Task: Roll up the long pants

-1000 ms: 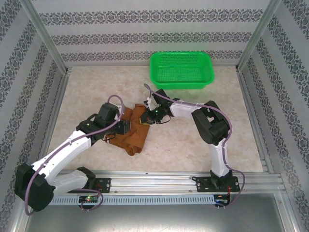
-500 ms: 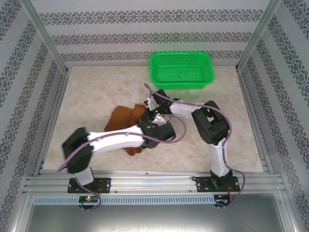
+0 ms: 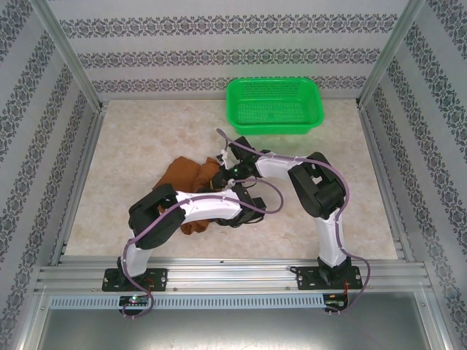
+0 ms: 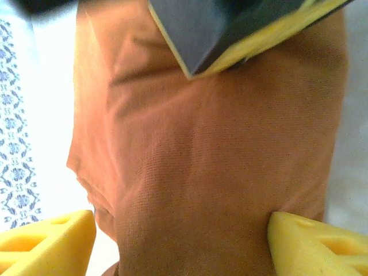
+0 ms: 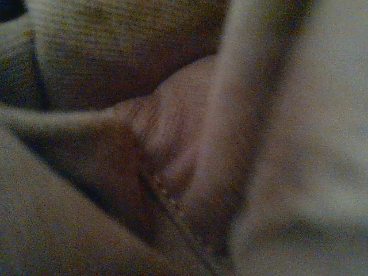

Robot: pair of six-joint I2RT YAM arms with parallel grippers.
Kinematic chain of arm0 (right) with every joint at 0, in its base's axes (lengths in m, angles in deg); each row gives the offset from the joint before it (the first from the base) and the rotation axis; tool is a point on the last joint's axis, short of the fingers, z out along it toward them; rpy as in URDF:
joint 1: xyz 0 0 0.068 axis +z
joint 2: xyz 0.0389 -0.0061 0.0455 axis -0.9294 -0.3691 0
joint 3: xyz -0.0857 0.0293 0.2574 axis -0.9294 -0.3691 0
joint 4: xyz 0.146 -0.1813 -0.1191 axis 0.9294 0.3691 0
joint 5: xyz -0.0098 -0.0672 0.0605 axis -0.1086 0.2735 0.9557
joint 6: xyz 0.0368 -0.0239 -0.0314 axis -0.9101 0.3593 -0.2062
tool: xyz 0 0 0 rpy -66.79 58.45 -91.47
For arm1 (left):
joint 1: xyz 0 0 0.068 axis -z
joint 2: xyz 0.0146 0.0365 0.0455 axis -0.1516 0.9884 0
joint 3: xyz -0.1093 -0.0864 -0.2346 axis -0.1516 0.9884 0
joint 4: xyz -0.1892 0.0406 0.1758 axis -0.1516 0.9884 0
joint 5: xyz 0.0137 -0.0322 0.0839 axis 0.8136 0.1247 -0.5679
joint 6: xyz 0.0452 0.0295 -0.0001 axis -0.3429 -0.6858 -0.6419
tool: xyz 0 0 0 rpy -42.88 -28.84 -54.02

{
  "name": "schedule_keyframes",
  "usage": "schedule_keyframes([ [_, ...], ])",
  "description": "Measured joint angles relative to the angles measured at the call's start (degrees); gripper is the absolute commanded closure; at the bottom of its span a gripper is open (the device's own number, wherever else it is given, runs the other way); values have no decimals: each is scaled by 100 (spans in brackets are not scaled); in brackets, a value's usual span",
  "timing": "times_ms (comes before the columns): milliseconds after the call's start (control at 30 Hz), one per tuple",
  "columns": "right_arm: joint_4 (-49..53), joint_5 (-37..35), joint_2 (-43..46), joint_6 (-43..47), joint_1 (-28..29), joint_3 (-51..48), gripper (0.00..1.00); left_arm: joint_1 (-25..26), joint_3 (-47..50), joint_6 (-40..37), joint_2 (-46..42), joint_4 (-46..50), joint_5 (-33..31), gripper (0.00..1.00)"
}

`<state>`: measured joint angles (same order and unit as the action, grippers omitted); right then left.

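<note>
I see the long pants point(image 3: 187, 175) bunched in the middle of the desk point(image 3: 131, 146), short of the green basket point(image 3: 274, 106); my left fingers point(image 4: 183, 241) stand wide apart astride the cloth, gripping nothing; my right fingers point(image 3: 229, 172) are closed at the heap's right edge; whether they pinch cloth I cannot tell.

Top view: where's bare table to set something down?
Free: table far-left, bordered by rail and the long pants; also right of right arm, in front of green basket. Crowded centre: left arm and right arm over pants.

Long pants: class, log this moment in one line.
rust-brown cloth long pants: bunched | left end effector: open | right end effector: shut
</note>
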<state>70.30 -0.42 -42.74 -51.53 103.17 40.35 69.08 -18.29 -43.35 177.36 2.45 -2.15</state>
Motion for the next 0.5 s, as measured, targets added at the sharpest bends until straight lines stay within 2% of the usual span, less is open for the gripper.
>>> schedule_keyframes([
  [200,-175,-201,-57,-74,94,-33,100,-142,645,-155,-501,-863,463,20],
  [300,-328,-326,-74,-164,94,-44,100,-343,986,-487,-831,-1526,1003,30],
  [400,-511,-424,-74,-236,55,-140,100,-509,1178,-844,-962,-2026,1475,60],
  [467,-636,-433,-72,-302,9,-221,100,-601,1204,-1049,-966,-2240,1687,94],
  [500,-669,-428,-72,-317,-15,-251,100,-632,1200,-1147,-951,-2345,1749,100],
])
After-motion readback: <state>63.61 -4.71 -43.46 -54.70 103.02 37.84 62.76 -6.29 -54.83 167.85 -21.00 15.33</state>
